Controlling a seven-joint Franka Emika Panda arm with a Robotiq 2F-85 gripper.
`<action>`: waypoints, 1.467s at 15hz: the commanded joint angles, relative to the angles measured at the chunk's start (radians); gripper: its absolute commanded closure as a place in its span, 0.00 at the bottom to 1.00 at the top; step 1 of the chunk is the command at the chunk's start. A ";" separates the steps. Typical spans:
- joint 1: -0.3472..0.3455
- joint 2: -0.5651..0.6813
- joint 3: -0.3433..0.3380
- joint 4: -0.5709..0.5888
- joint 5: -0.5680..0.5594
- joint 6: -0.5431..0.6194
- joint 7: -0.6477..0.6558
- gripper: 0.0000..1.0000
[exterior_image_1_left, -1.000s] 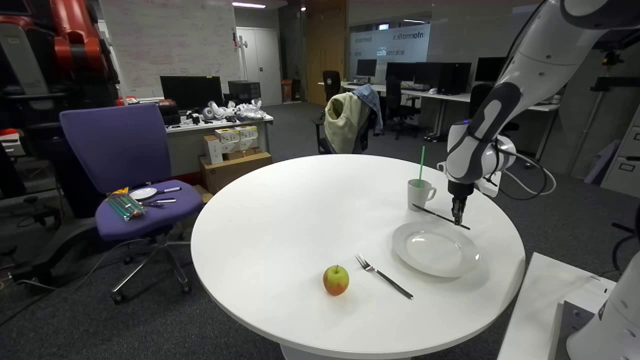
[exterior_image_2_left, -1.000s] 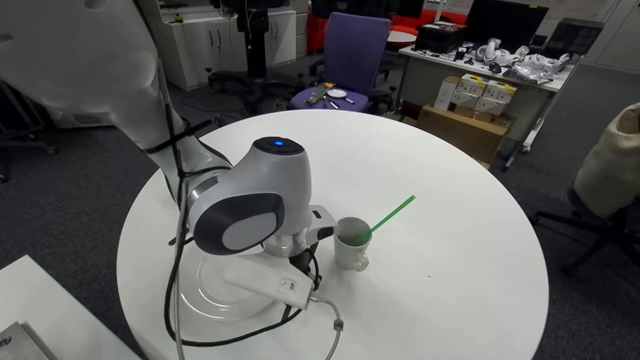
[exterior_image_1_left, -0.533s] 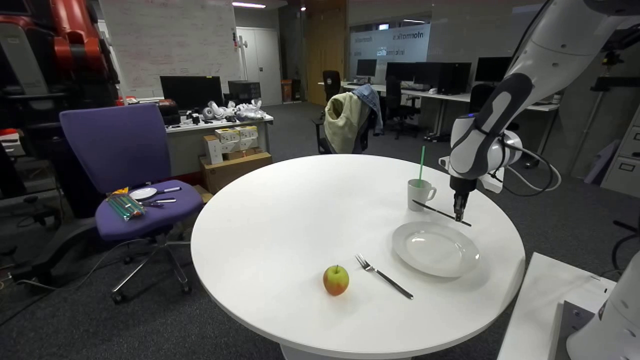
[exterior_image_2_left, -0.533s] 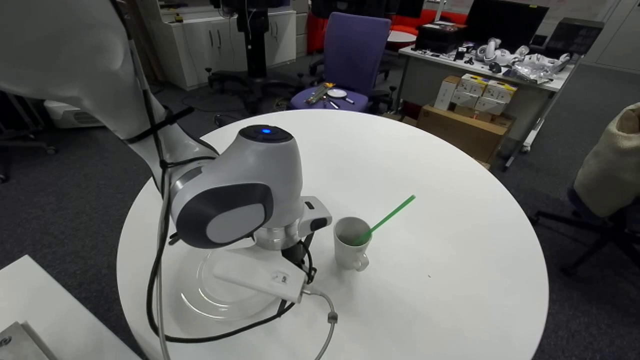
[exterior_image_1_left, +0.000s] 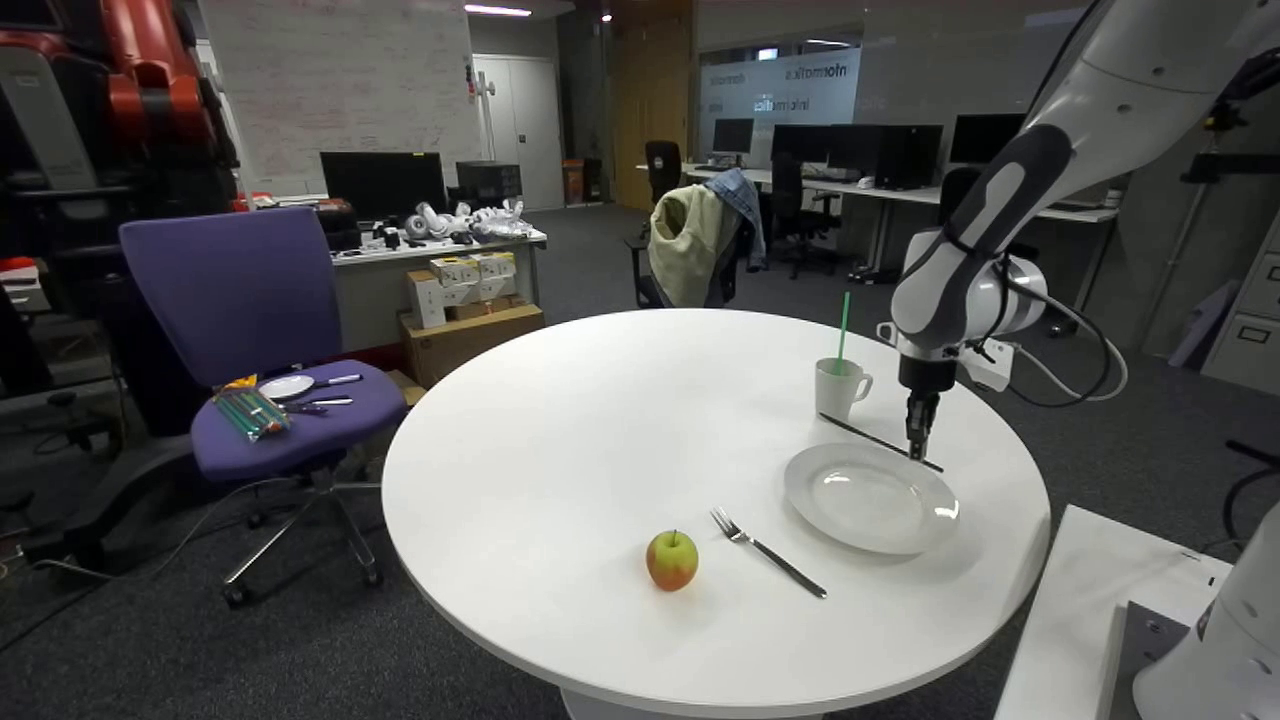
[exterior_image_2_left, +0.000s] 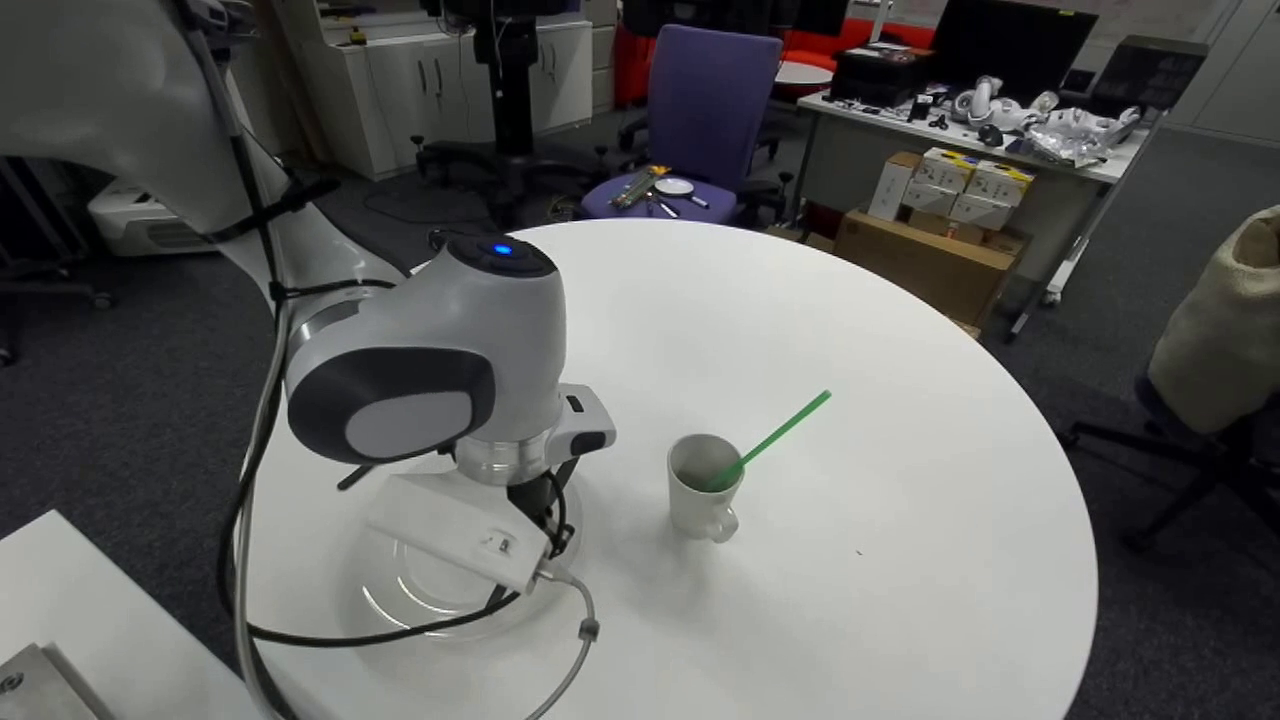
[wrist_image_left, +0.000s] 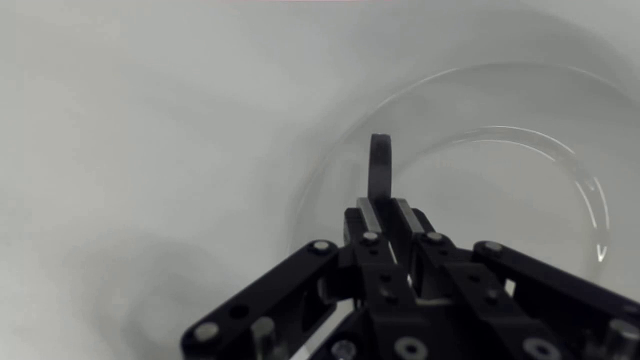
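My gripper (exterior_image_1_left: 917, 456) is shut on a thin dark utensil (exterior_image_1_left: 862, 433), which looks like a knife held roughly level. Its far end points toward the base of a white mug (exterior_image_1_left: 836, 388); contact there cannot be told. In the wrist view one end of the utensil (wrist_image_left: 380, 165) sticks out past the fingertips, over the rim of a white plate (wrist_image_left: 500, 200). That plate (exterior_image_1_left: 865, 495) lies just below and in front of the gripper. A green straw (exterior_image_1_left: 845, 320) leans in the mug. In an exterior view the wrist hides most of the grip.
A fork (exterior_image_1_left: 790, 570) lies beside the plate, and an apple (exterior_image_1_left: 672, 560) sits left of it on the round white table (exterior_image_1_left: 560, 450). A purple chair (exterior_image_1_left: 290, 420) with several items stands away from the table. Loose cables (exterior_image_2_left: 270, 520) hang from the arm.
The arm has shifted away from the mug, over the plate's edge, carrying the utensil along. The utensil rose slightly, then came lower. Mug, plate, fork and apple have not moved.
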 joint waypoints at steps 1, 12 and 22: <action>0.037 -0.094 -0.011 -0.059 0.071 -0.044 0.001 0.97; 0.143 -0.079 -0.014 -0.104 0.082 -0.007 0.237 0.97; 0.176 -0.012 -0.027 -0.077 0.003 -0.019 0.373 0.97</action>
